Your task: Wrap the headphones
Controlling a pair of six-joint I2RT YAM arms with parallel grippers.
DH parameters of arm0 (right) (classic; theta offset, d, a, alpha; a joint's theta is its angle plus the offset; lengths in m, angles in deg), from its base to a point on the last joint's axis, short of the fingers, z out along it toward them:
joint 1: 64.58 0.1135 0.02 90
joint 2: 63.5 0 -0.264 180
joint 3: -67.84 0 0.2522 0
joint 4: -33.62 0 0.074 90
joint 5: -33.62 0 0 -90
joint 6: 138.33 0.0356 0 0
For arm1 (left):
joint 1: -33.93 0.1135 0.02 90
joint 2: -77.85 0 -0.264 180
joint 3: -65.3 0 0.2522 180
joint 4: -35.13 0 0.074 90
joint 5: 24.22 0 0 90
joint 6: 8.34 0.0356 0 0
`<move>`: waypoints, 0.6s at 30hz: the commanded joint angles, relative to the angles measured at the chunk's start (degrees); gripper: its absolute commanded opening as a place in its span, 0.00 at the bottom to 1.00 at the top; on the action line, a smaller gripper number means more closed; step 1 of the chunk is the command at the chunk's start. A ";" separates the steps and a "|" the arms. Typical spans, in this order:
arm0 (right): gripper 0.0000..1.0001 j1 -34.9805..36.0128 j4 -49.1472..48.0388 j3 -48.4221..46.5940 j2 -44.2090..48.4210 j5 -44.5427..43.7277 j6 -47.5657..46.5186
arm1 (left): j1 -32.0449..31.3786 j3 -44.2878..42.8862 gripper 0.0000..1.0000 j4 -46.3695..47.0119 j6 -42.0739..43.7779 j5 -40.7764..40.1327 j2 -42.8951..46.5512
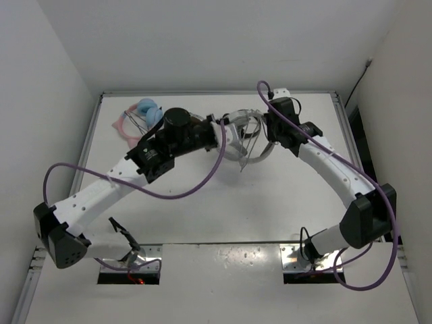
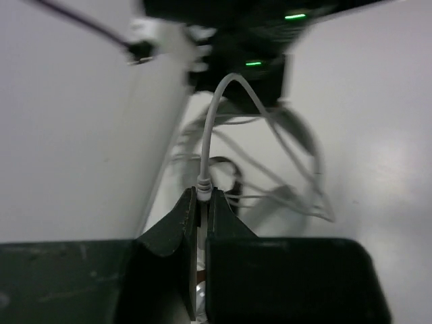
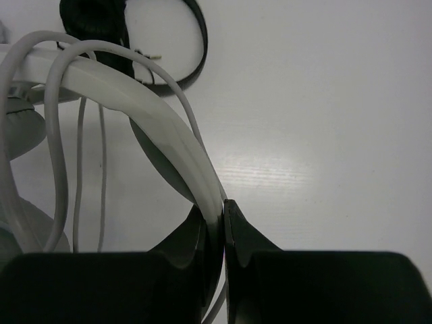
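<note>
Headphones (image 1: 258, 156) are held up in the upper middle of the overhead view, well above the white table (image 1: 223, 216). The left gripper (image 1: 233, 138) meets them from the left and the right gripper (image 1: 268, 129) from the right. Both sets of fingertips are lost among the pale band and wire. A pink and blue pair (image 1: 142, 113) lies in the upper left, partly covered by the left arm.

In the left wrist view the left gripper (image 2: 202, 202) is closed on the thin grey cable (image 2: 206, 145). The cable rises from between the fingers and arcs over near the top. Everything behind is blurred: the headphones (image 2: 300, 135) are only a pale smear of loops, and the dark shape with green lights at the top cannot be made out.

In the right wrist view the right gripper (image 3: 217, 219) is pinched tight on the white headband (image 3: 135, 88), which sweeps off to the upper left. Cable loops (image 3: 57, 135) drape over the band. A grey ear pad (image 3: 20, 128) is cut off at the left edge. A black pair (image 3: 199, 47) at the top is cut by the frame.
</note>
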 commanded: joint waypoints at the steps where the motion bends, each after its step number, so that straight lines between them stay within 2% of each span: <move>1: 0.00 -0.50 -3.76 1.58 5.40 8.08 0.67 | 5.14 -5.08 0.00 13.76 -4.79 -10.28 -2.82; 6: 0.00 -2.26 -0.77 5.00 8.21 22.58 -2.13 | 11.11 -12.03 0.00 15.89 -9.28 -13.19 -10.11; 11: 0.00 -0.50 -1.30 7.56 12.26 24.35 -5.30 | 16.29 -19.14 0.00 15.28 -10.60 -15.48 -17.49; 15: 0.00 -0.50 -0.68 8.09 14.11 24.97 -6.01 | 20.34 -26.70 0.00 10.19 -12.44 -16.71 -26.63; 18: 0.00 -1.03 0.54 7.56 15.51 26.99 -6.01 | 23.42 -28.48 0.00 7.37 -13.41 -16.71 -32.61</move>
